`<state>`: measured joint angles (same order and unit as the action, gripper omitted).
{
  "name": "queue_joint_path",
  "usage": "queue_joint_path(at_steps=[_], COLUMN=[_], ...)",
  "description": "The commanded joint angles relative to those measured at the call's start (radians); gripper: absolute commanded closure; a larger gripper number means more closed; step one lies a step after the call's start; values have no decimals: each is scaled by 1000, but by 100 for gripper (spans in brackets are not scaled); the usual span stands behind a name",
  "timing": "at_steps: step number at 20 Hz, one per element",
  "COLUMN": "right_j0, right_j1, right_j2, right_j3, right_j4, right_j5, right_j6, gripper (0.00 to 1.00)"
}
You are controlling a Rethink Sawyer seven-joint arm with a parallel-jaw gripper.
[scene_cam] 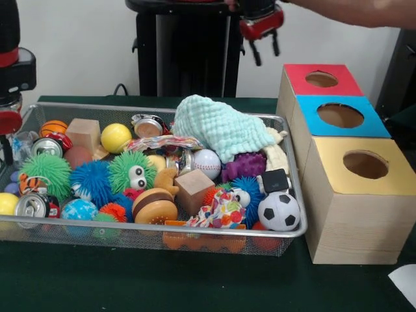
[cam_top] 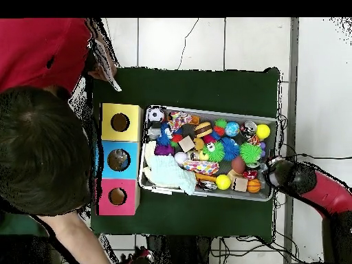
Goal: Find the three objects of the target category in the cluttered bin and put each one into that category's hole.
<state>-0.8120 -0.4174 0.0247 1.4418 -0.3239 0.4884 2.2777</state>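
Observation:
My gripper (scene_cam: pixel 266 54) hangs open and empty at the left end of the wire bin (scene_cam: pixel 130 237), across the bin from the red-topped box (scene_cam: pixel 299 70). Beside that box stand a blue-topped box (scene_cam: pixel 374 127) and a yellow-topped box (scene_cam: pixel 331 166), each with a round hole. The bin holds a soccer ball (scene_cam: pixel 279 211), a baseball (scene_cam: pixel 207 162), a yellow ball (scene_cam: pixel 116 138), wooden blocks (scene_cam: pixel 193 188), cans (scene_cam: pixel 34 205), spiky balls (scene_cam: pixel 91 182) and a mint cloth (scene_cam: pixel 218 127). Overhead, the bin (cam_top: pixel 213 112) lies right of the boxes (cam_top: pixel 103 160).
A person's arm (scene_cam: pixel 351 10) reaches to a second gripper from the top right. Overhead, the person's head (cam_top: pixel 34 151) and red shirt (cam_top: pixel 41 48) fill the left side. A red and black arm segment (scene_cam: pixel 10 65) stands at the bin's left end, also visible overhead (cam_top: pixel 302 182).

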Motion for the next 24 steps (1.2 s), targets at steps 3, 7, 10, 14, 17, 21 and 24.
queue_joint_path(at_steps=[3,7,10,14,17,21,24], right_j0=[114,141,163,171,168,165,148], right_j1=[-10,-35,-41,-22,-8,9,27], right_j2=[37,13,-8,-22,-23,-29,-20], right_j3=[180,190,199,195,191,177,167], right_j4=[119,150,162,170,178,176,171], right_j5=[102,130,114,80,63,48,27], right_j6=[158,157,161,156,142,117,95], gripper=[0,0,0,0,0,0,0])
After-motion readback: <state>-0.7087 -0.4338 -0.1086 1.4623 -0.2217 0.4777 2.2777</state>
